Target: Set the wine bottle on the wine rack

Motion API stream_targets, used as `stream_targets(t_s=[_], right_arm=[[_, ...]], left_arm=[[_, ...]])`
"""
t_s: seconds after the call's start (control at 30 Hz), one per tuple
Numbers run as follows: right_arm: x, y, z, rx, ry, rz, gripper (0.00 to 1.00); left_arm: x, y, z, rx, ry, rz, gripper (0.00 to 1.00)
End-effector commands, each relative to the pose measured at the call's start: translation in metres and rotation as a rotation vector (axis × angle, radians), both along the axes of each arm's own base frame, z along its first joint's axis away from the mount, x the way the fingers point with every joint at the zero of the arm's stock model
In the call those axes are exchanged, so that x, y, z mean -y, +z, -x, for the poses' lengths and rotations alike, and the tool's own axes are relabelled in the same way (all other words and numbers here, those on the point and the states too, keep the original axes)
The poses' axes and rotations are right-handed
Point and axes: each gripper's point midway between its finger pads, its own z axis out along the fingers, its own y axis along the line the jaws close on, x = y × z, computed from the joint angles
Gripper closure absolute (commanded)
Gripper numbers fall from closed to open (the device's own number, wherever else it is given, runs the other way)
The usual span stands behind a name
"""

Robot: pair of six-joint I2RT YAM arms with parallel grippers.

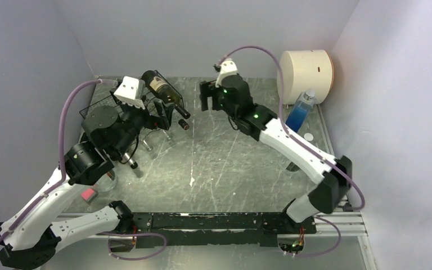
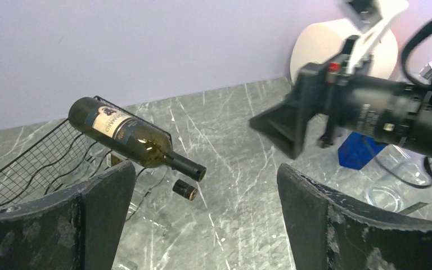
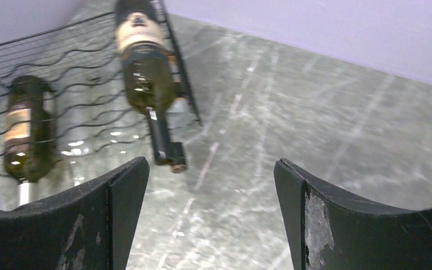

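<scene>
Arms both reach toward the far-left part of the grey marbled worktop (image 1: 236, 163), where the wine rack (image 2: 28, 163) stands against the back wall. The left arm rises from its base at the near-left corner, bends at a dark elbow joint and stretches its forearm away and to the right, so that the wrist hangs over the rack. The left claw (image 2: 205, 174) stands wide apart with nothing between its fingers, higher than the rack and facing across the worktop. The right arm comes up from the near-right base, folds at the elbow by the right edge, and runs its white forearm diagonally up and to the left. Its wrist is turned so the right claw (image 3: 211, 169) faces the rack's open end. That claw is also spread wide and empty, near the bottle's neck but clear of it. The wine bottle (image 2: 126, 135) lies on the rack's top tier – dark green glass with a cream label, tilted with the neck sloping down and jutting past the wire edge. A second bottle (image 3: 25, 129) lies lower in the rack, to one side. Well off to the right stand a white cylinder (image 1: 306, 67) and a blue bottle (image 1: 301, 112).
</scene>
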Motion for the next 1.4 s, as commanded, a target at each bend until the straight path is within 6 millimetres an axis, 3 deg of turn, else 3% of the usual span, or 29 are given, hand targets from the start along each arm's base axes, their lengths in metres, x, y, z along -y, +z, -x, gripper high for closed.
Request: stream_targets(t_s=[0.0, 0.23, 0.4, 0.67, 0.83, 1.37], right_arm=[[0.085, 0.018, 0.012, 0.071, -0.295, 0.051, 0.14], [0.208, 0.021, 0.031, 0.062, -0.619, 0.058, 0.14], [0.261, 0.023, 0.044, 0.044, -0.776, 0.047, 0.14], [0.308, 0.046, 0.046, 0.106, -0.966, 0.022, 0.07], [0.341, 0.042, 0.042, 0.109, -1.099, 0.081, 0.0], [0.377, -0.041, 0.003, -0.045, -1.065, 0.025, 0.02]], left_arm=[[0.009, 0.008, 0.005, 0.038, -0.063, 0.039, 0.01], [0.018, 0.004, 0.001, 0.042, -0.087, 0.034, 0.01], [0.023, -0.003, -0.001, 0.024, -0.097, 0.018, 0.01], [0.023, -0.004, -0.004, 0.021, -0.088, 0.001, 0.01], [0.024, -0.009, -0.004, 0.009, -0.092, -0.004, 0.01], [0.036, -0.022, -0.007, -0.021, -0.12, -0.013, 0.01]])
